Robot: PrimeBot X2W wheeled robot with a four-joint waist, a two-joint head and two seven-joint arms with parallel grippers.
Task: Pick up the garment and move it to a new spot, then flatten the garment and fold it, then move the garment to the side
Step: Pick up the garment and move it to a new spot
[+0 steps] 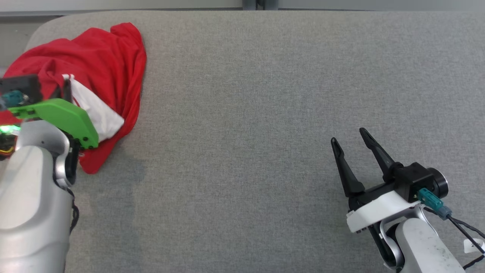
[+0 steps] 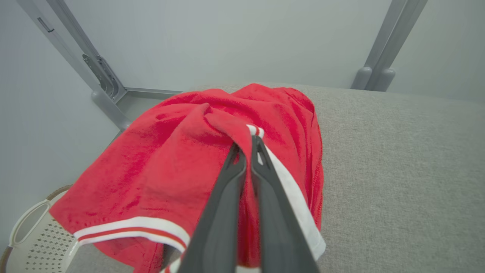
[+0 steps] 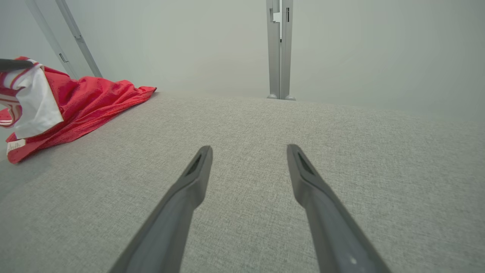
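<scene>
Left tool (image 2: 247, 141) is pinching a fold by the white trim (image 2: 288, 189) of the crumpled red-and-white cloth garment (image 2: 163, 163), heaped around its tips on the grey fabric table (image 2: 398, 170), likely light, limp, draping; right tool (image 1: 348, 135) is hovering wide, well apart.

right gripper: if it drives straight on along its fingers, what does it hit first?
Probably just the grey padded surface ahead of the right gripper; nothing stands on that line. The red garment lies well left. Depth unclear.

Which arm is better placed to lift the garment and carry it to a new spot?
Left. The left gripper is shut on a fold of the red garment; the right gripper stands open, well apart from it.
</scene>
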